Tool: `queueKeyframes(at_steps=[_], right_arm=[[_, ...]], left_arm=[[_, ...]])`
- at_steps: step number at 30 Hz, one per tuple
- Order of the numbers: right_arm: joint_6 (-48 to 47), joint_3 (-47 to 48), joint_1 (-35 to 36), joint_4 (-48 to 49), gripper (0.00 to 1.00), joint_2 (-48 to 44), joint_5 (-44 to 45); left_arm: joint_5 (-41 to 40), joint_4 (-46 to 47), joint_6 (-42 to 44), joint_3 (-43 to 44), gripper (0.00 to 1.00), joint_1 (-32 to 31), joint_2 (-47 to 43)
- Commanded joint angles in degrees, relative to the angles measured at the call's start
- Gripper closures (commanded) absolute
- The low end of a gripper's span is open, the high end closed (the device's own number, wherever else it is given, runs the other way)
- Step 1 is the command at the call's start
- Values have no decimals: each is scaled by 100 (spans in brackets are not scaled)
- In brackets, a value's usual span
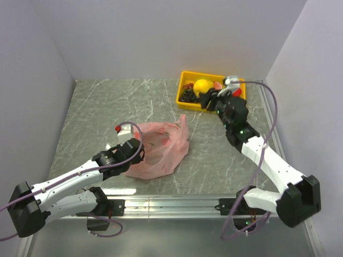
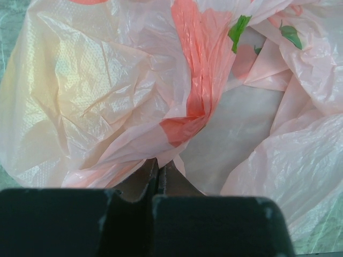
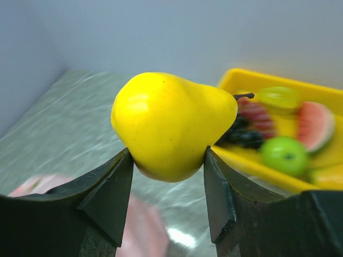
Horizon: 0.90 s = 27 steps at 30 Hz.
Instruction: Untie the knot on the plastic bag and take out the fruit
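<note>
a marbled grey-green counter [image 1: 107, 101] is boxed in by plain pale walls [image 1: 161, 32] at the back and both sides. two things rest on it: a yellow tray [image 1: 185, 73] at the far right, close to the back wall, and the pink plastic bag [image 1: 166, 152] near the middle, its upper right tip almost reaching the tray.

the tray holds a dark grape bunch [image 3: 244, 136], a watermelon slice [image 3: 316, 126], a green apple [image 3: 284, 155] and a pale green round fruit [image 3: 278, 97], all blurred in the right wrist view. the bag lies slumped and crumpled, with its open side turned toward the left arm. up close, its thin film shows a bunched darker-pink band [image 2: 195, 91] running down the middle and a few green leaf-shaped patches [image 2: 237, 29]. whether that band is the knot cannot be told.

the right arm reaches forward from the near right corner with its elbow bent. its hand [image 3: 167, 152] is pinching a yellow toy pear [image 3: 171, 126], one finger on each side of the broad end, with the stem pointing toward the tray. in the top view the pear shows against the tray. the wrist view has bare counter below it and the tray just behind.

the left arm stretches low across the near left of the counter to the bag's left side. its hand [image 2: 158, 163] is pressed together on a fold at the bag's edge, and creases in the film fan out from the fingertips.
</note>
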Motion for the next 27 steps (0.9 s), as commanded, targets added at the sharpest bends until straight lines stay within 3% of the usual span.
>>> queueKeyframes(at_steps=[1,4,11,14,15,18,21,27], right_arm=[[422,494,-757,-258,100,603,581],[887,1065,-1495,-670,100,1542,697],[1390,3084,-2279,-1697,96,3801,908],[1522,3657,-2377,-1980,56,4557,891],[1540,3747,-2395,-1999,36,4638,882],[1549,3932,-2395,-2078,16,4735,917],[1540,3845,-2395,-2034,11,4604,891],[1216,3178,-2281,-1912,12,3621,93]], left_arm=[[97,213,78,-54,99,29,-62],[114,214,96,-63,100,29,-123],[316,407,192,-142,100,21,-387],[352,512,254,-195,99,29,-492],[361,530,289,-203,99,30,-536],[369,547,306,-212,99,30,-537],[378,565,350,-204,100,30,-475],[150,390,447,-54,99,30,-370]])
